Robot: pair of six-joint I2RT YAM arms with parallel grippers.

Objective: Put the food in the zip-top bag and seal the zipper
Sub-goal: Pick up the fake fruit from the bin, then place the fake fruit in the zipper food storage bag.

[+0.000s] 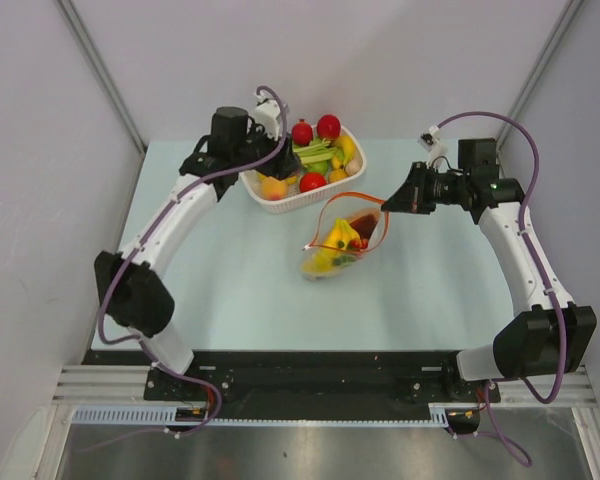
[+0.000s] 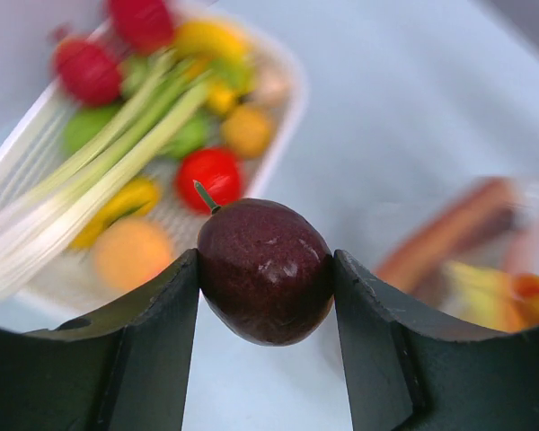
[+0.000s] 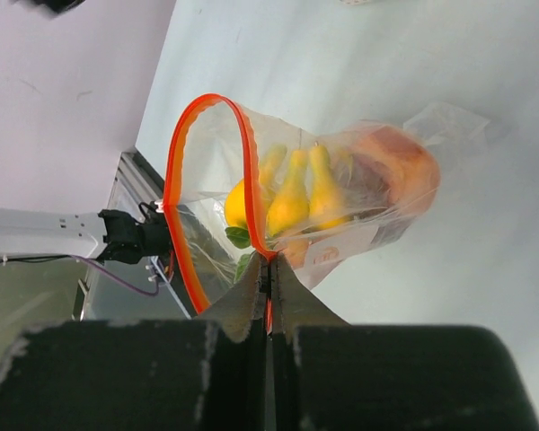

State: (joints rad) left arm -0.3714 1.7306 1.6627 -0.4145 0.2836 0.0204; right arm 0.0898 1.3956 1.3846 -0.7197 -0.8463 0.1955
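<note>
Top: floppy clear zip-top bag (image 1: 342, 240) lay mid-bench (image 1: 230, 290) near the white slatted basket (image 1: 280, 205), left gripper (image 1: 265, 150) over that basket, right gripper (image 1: 387, 205) at the bag's mouth; left wrist: its fingers (image 2: 135, 350) clamped a glossy round dark-purple fruit (image 2: 265, 269); right wrist: gripper pinched tight on the thin orange-red zipper (image 3: 181, 153), yellow pears inside.
</note>
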